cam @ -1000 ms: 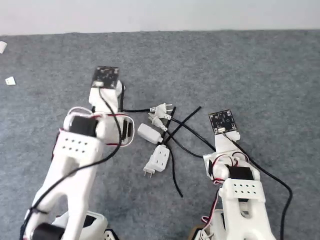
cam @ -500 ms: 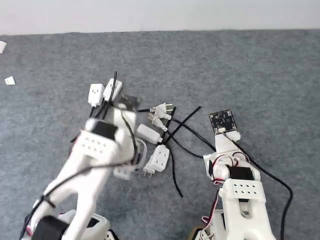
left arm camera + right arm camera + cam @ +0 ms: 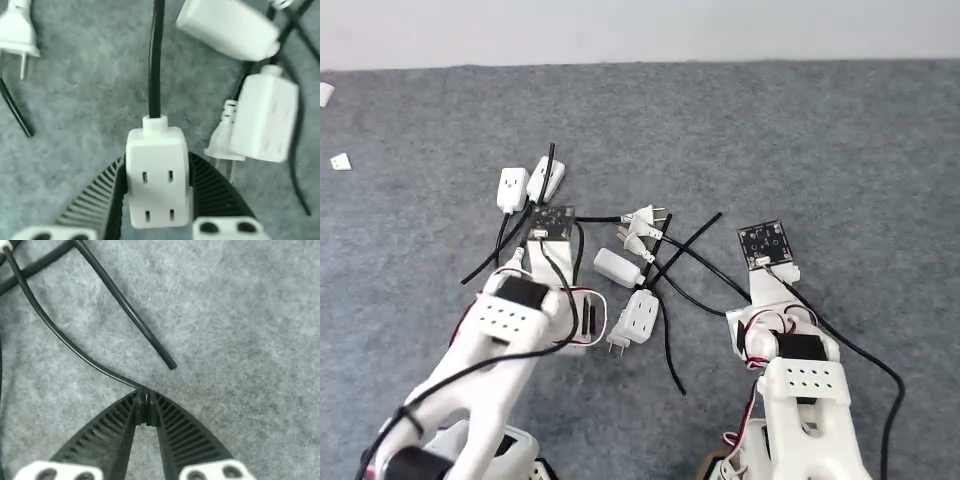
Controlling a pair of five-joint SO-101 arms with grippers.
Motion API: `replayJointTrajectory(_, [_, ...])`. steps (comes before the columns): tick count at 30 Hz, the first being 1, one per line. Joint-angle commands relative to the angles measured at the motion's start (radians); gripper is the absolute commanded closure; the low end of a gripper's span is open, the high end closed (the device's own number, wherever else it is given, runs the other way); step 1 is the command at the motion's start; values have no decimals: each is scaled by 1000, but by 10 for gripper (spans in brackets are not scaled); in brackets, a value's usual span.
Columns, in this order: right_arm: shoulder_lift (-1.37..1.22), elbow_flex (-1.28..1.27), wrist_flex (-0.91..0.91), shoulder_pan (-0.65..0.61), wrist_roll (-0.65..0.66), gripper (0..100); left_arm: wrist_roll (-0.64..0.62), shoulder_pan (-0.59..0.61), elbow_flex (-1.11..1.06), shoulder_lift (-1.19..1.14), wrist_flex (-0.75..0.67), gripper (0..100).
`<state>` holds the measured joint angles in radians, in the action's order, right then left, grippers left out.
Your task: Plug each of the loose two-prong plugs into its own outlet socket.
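Observation:
My left gripper [image 3: 157, 164] is shut on a white outlet block [image 3: 159, 185], whose black cord [image 3: 156, 60] leads away from the jaws. Beside it lie a second outlet block [image 3: 265, 120], a two-prong plug [image 3: 220, 145] touching it, a white adapter [image 3: 227, 25] and another plug [image 3: 17, 30]. In the high view two more plugs [image 3: 642, 218] [image 3: 632, 243] lie at the tangle's far end. Two outlet blocks [image 3: 512, 187] [image 3: 546, 179] sit at the back left. My right gripper [image 3: 146, 396] is shut on the carpet. A thin black cord [image 3: 55, 330] runs to its tips; whether it is pinched I cannot tell.
Loose black cords [image 3: 690, 240] cross between the two arms, and one free cord end [image 3: 170, 365] lies just ahead of the right gripper. Grey carpet [image 3: 860, 160] covers the table, open to the right and back. Small white scraps [image 3: 340, 161] lie far left.
The left arm has pulled back toward the near edge, uncovering the two outlet blocks at the back left. The right arm has not moved.

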<state>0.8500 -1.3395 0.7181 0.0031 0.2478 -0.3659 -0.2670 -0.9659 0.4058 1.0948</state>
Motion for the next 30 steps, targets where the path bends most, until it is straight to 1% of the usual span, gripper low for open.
replayJointTrajectory(1, [16, 6, -19, 12, 14, 990, 74, 11, 4, -74, -83, 985])
replayJointTrajectory(3, [16, 5, -19, 12, 14, 990, 91, 21, 4, -112, -132, 985])
replayJointTrajectory(5, [16, 5, -19, 12, 14, 990, 80, 51, 4, -141, -175, 985])
replayJointTrajectory(9, [18, 5, -21, 12, 14, 990, 91, 89, 5, -149, -235, 984])
replayJointTrajectory(12, [18, 5, -21, 12, 14, 990, 86, 87, 4, -157, -238, 959])
replayJointTrajectory(16, [18, 5, -21, 12, 14, 990, 48, 87, 2, -155, -209, 834])
replayJointTrajectory(18, [18, 5, -21, 12, 14, 990, 38, 84, 4, -150, -184, 793])
replayJointTrajectory(27, [18, 5, -21, 12, 14, 990, 40, 95, 13, -147, -180, 783])
replayJointTrajectory(30, [18, 5, -21, 12, 14, 990, 43, 114, 12, -107, -176, 783])
